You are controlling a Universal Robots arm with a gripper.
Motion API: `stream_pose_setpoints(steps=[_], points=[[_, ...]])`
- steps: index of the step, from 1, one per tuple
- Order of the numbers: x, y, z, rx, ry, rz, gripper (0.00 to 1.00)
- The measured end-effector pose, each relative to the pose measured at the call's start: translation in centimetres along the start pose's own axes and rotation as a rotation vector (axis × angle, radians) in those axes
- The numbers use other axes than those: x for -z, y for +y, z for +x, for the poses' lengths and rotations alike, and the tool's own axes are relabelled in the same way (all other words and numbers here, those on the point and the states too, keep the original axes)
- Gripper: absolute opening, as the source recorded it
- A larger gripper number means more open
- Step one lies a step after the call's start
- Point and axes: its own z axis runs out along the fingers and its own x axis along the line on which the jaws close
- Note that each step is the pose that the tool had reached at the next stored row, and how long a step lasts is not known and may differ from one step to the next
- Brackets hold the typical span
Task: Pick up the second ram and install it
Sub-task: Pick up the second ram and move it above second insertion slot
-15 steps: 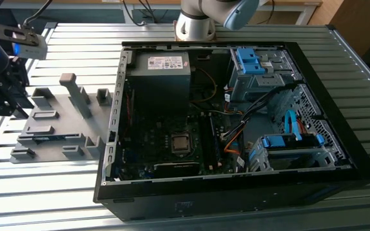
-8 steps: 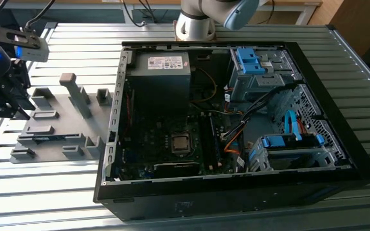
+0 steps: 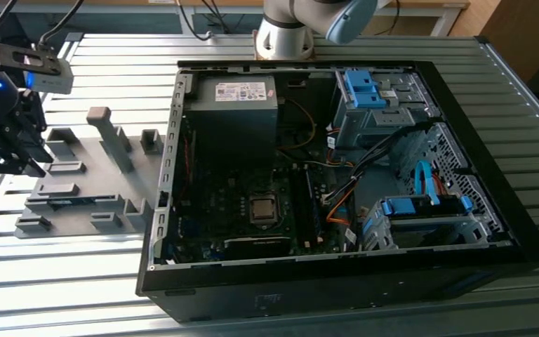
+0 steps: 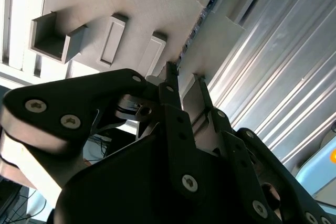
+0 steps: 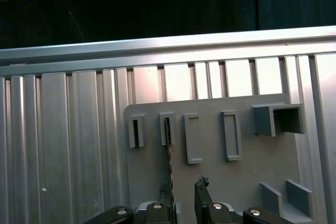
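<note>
second ram [image 5: 169, 161] stands on edge in the grey holder [image 5: 236, 182] on the slatted table [image 5: 63, 156], seated in a slot at its far end. in both wrist views it reads as a thin dark line running from that slot straight back toward the gripper [image 5: 184, 187].

gripper: jaws apart, nothing held. the strip lies below the fingertips, clear of both.

long axis of the ram lies level across the camera's line of sight, lengthwise toward the gap; jaws would close across its thin faces.

exterior view: gripper [image 3: 8, 151] hangs over the holder's end at that view's left, well apart from the computer case [image 3: 344, 281].
</note>
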Motion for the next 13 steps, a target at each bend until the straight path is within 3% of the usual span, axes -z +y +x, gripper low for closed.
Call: stream_pose_setpoints(steps=[13], points=[[-0.30,-0.01,0.01,0.001,-0.0001,0.0001,0.32]])
